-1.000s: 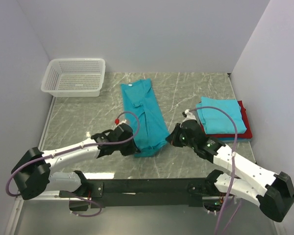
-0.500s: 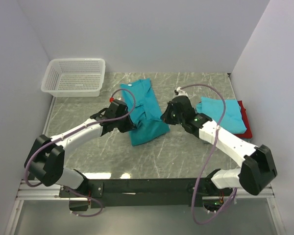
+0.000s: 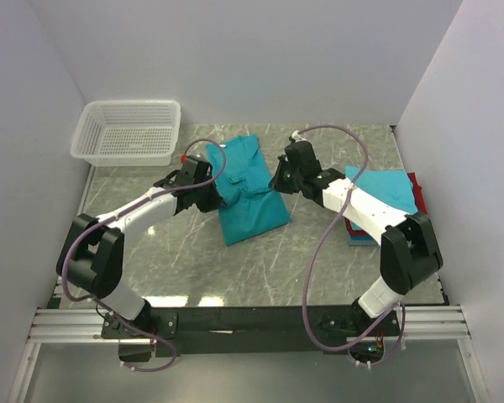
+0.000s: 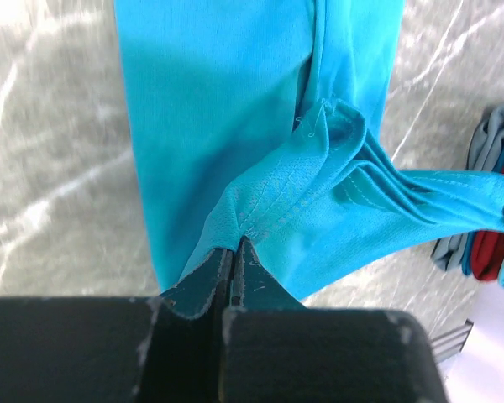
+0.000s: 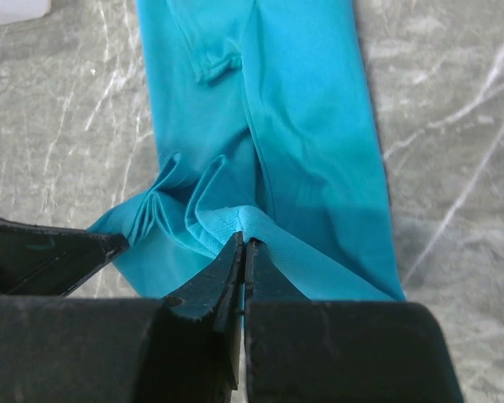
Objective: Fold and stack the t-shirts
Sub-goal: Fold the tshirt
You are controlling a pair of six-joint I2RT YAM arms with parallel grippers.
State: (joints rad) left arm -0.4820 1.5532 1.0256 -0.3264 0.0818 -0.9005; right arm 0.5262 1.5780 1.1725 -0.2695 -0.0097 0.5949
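Teal t-shirt (image 3: 250, 197) lies mid-table, near end doubled over the rest. L gripper (image 4: 235, 252) & R gripper (image 5: 244, 249) each pinch a bunched hem edge, fingers pressed tight on the cloth. Folded stack (image 3: 385, 195), teal over red & blue, sits at right. Grey marbled tabletop (image 3: 260, 269), plain white walls (image 3: 235, 59), white mesh basket (image 3: 128, 133) in far-left corner.
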